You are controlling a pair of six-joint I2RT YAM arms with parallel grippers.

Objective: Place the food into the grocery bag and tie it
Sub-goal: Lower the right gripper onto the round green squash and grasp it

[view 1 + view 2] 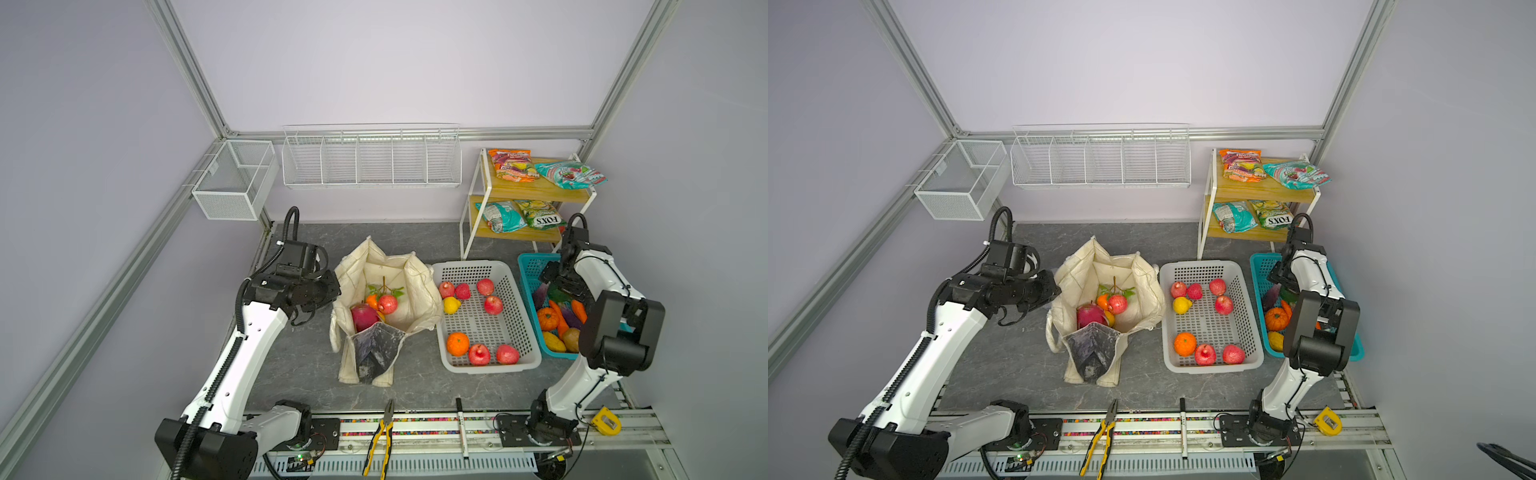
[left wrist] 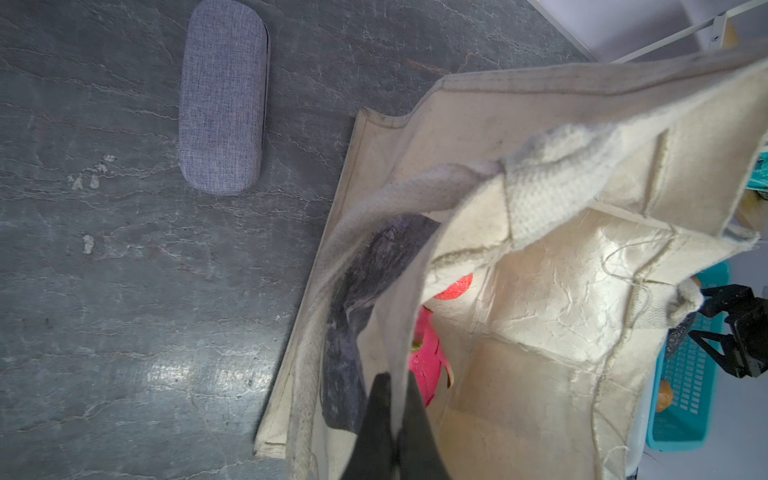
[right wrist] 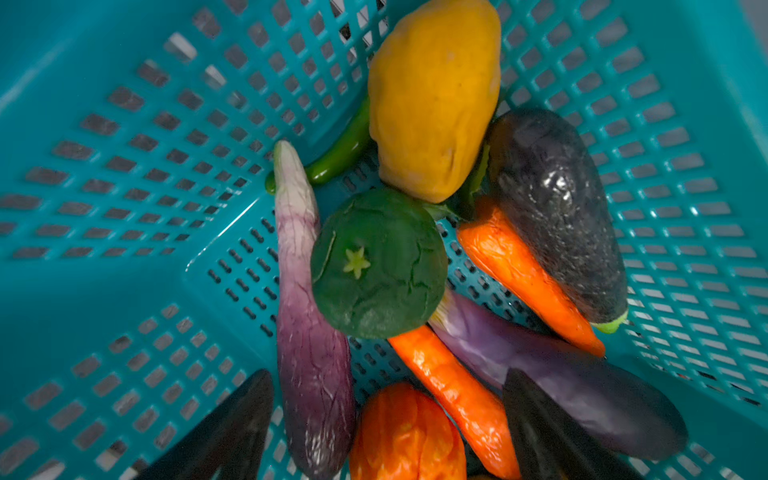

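**Bag held open, right hand picking from the teal basket**

We're in the loading step, with plenty left to do. The grocery bag (image 1: pixel 419 291) stands in the middle of the surface (image 1: pixel 299 374) with its mouth up. The left hand (image 2: pixel 395 388) is pinched together on the cream rim of the bag's left wall and holds that mouth wide. Inside lie a magenta dragon fruit (image 1: pixel 363 316), a red fruit (image 1: pixel 387 304) and a bit of orange beside it.

Now the right hand (image 3: pixel 388 374): it's spread wide with nothing between its sides, poised over the teal basket (image 1: pixel 528 270) and its heap of vegetables. A green round vegetable (image 3: pixel 378 262) sits right ahead of the gap, and carrots and aubergines crowd against it.

By my reading, the next move is a pick. The right hand has to come down on one piece, close, lift clear of the basket wall and carry it over the white basket (image 1: pixel 490 368) to the bag. The green one looks the likeliest target, though its neighbours touch it and may get nudged.

The left hand should hold its grip until the drop. Tying looks a long way off: the white basket has fruit in it, and the snack packets (image 1: pixel 513 165) sit on the shelf (image 1: pixel 536 193).
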